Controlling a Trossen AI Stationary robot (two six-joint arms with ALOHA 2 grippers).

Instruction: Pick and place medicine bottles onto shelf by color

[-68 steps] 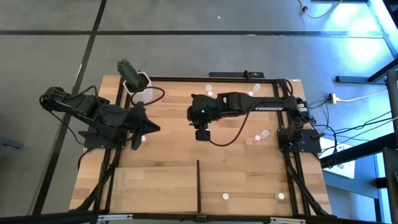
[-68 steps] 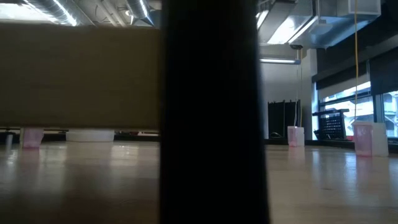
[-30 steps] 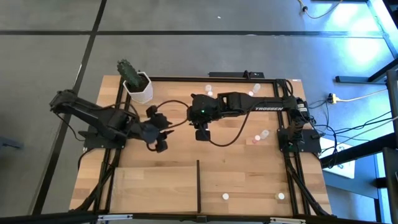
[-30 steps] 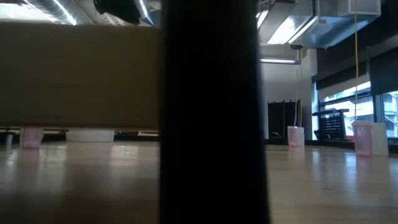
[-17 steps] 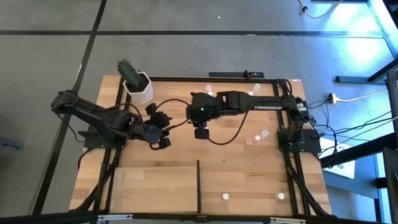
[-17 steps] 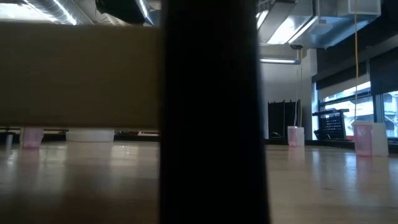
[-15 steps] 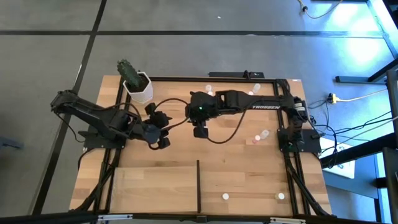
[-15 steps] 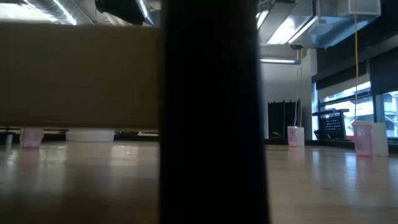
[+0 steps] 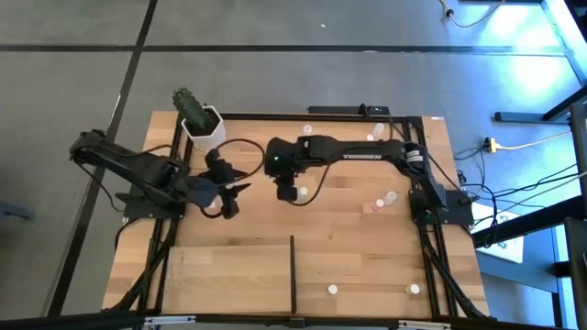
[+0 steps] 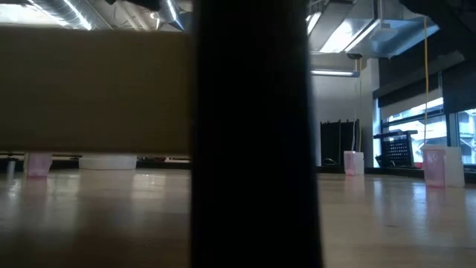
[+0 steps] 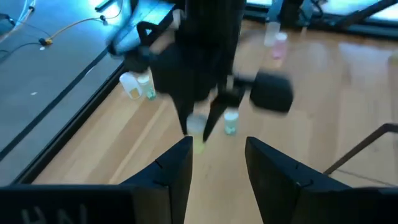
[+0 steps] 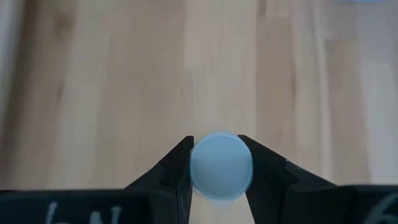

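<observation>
My right gripper (image 9: pixel 287 193) is over the table's middle, shut on a small pale-green medicine bottle with a round white cap (image 12: pixel 221 166). The bottle also shows in the left wrist view (image 11: pixel 198 129). My left gripper (image 9: pixel 233 195) is open and empty, just left of the right gripper and facing it. The shelf (image 9: pixel 229 273) is the pale panel at the near edge, with a black divider (image 9: pixel 293 270). Other bottles stand at the far edge (image 9: pixel 308 130), at the right (image 9: pixel 392 196) and near the front (image 9: pixel 333 290). My right gripper pinches the bottle's white cap (image 12: pixel 199 163) between its two fingers, one on each side. The fingers come from above, pointing down. The bottle hangs upright below them (image 11: pixel 198 142); whether its base is off the table I cannot tell.
A white hexagonal cactus pot (image 9: pixel 205 128) stands at the far left corner. Another green bottle (image 11: pixel 231 121) stands just beyond the held one. In the low view the black divider (image 10: pixel 253 134) fills the middle, with pink bottles at the left (image 10: pixel 39 164) and at the right (image 10: pixel 435 165).
My right gripper has come down toward the table with the bottle. My left gripper has opened partway.
</observation>
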